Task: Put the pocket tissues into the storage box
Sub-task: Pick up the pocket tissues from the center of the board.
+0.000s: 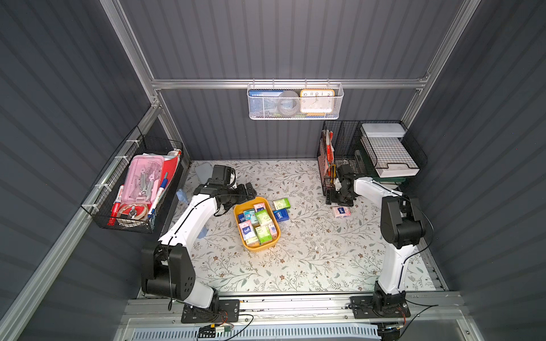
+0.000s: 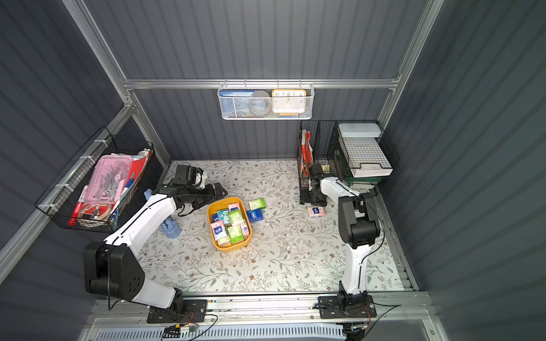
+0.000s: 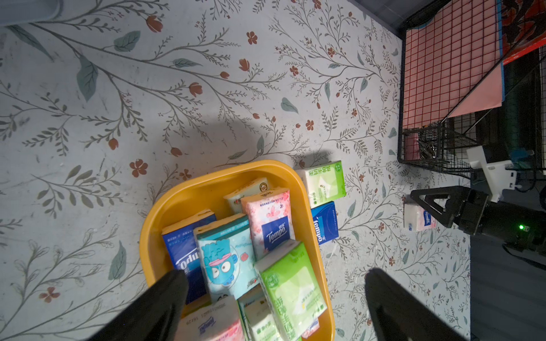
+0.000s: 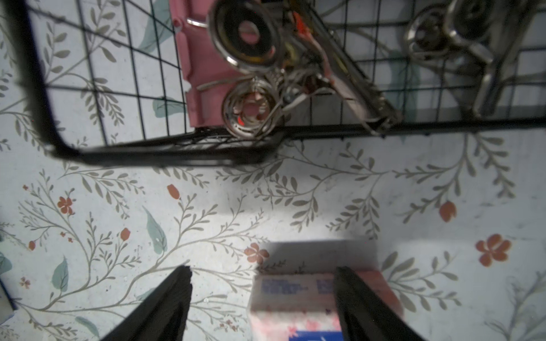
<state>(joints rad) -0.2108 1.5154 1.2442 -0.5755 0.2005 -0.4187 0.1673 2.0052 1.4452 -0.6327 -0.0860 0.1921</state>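
Note:
The yellow storage box [image 1: 238,219] [image 2: 211,219] [image 3: 180,197] sits mid-table and holds several pocket tissues [image 1: 260,220] [image 3: 227,251]. Beside its right rim lie a green packet [image 1: 281,203] [image 3: 326,181] and a dark blue packet [image 1: 280,215] [image 3: 325,223]. A pink packet [image 1: 341,212] [image 2: 316,211] [image 4: 295,298] lies apart near the black basket. My left gripper [image 1: 251,190] [image 3: 274,280] hangs open above the box's far end, holding nothing. My right gripper [image 1: 339,201] [image 4: 263,280] is open just over the pink packet, with one finger [image 4: 351,292] across its top.
A black wire basket [image 1: 331,165] [image 4: 153,147] with folders and metal clips stands right behind the right gripper. A wall basket of stationery [image 1: 133,189] hangs at the left. A white mesh basket [image 1: 295,103] hangs on the back wall. A grey-blue case [image 1: 204,171] lies at the back left.

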